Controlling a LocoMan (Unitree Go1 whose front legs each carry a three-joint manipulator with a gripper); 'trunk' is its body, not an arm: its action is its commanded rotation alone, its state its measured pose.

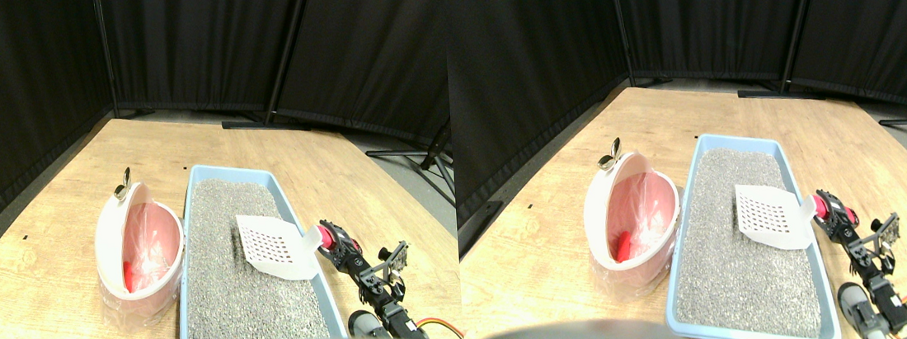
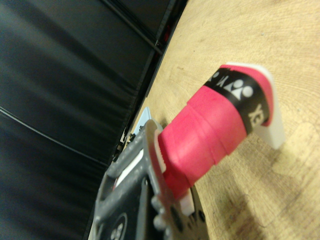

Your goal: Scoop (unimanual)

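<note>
The right gripper [image 1: 329, 237], at lower right of the frame, is clamping its fingers on the red-wrapped handle [image 2: 210, 130] of the white slotted scoop [image 1: 275, 246]. The scoop is hanging over the grey litter in the blue tray [image 1: 291, 202] at centre, and a pink bin [image 1: 138, 255] is sitting just left of the tray on the wooden surface [image 1: 32, 294].
</note>
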